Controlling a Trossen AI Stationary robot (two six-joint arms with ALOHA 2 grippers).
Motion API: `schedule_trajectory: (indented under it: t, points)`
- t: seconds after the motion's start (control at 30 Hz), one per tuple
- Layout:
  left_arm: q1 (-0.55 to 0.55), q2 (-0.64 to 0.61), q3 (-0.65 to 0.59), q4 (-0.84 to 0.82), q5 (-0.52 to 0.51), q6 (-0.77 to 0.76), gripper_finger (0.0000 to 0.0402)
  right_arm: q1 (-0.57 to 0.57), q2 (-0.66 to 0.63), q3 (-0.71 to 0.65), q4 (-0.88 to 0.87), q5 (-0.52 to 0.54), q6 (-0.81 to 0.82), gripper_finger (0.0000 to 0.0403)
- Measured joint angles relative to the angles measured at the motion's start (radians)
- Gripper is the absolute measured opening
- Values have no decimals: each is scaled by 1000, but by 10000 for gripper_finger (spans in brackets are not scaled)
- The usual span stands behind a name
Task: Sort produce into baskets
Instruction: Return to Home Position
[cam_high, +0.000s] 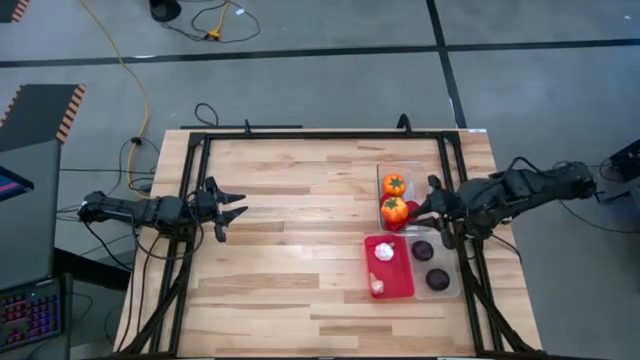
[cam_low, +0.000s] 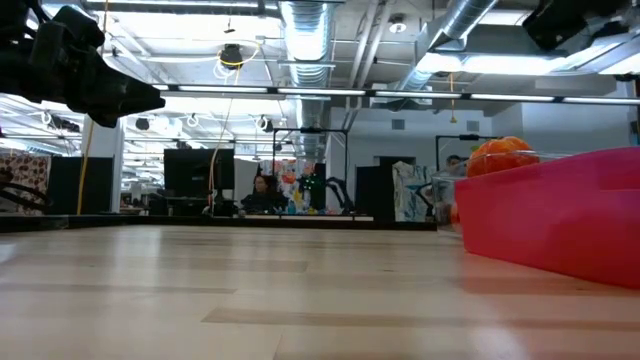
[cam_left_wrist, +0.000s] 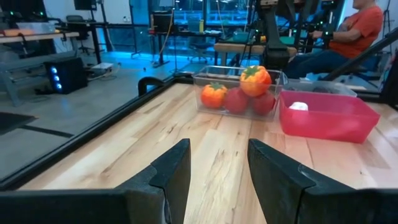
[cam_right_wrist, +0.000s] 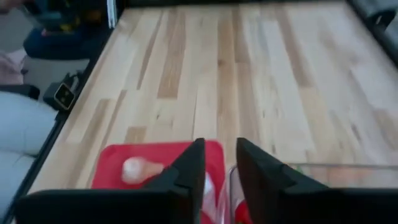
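Note:
Three baskets stand together on the table's right half. The far clear basket (cam_high: 381, 170) holds two orange pieces (cam_high: 394, 185) with green tops and red round ones (cam_left_wrist: 237, 99). A white garlic bulb and a small pinkish piece lie in the red basket (cam_high: 404, 283). Beside it, a second clear basket (cam_high: 455, 262) holds two dark purple balls (cam_high: 437, 279). My right gripper (cam_high: 424, 209) (cam_right_wrist: 221, 149) hovers above the baskets where they meet, tilted down, with a narrow gap between its fingers and nothing in it. My left gripper (cam_high: 240, 205) (cam_left_wrist: 219, 155) waits at the left edge, pointing level, fingers apart and holding nothing.
A black metal frame (cam_high: 300, 137) runs around the table top. Bare wood (cam_high: 300, 250) stretches from the left gripper to the baskets. In the room beyond the table are desks and a seated person (cam_left_wrist: 360, 28).

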Motion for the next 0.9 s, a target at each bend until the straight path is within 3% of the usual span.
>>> schedule_trajectory:
  t: [0.2,0.43,0.9]
  points:
    - [0,0,0,2,-8,35,145,-74,-163,-154,178,-1,-94,65]
    - [0,0,0,1,-23,73,145,-158,-338,-298,277,-16,-106,24]
    - [0,0,0,1,-59,134,145,-221,-599,-515,353,-93,-136,30]
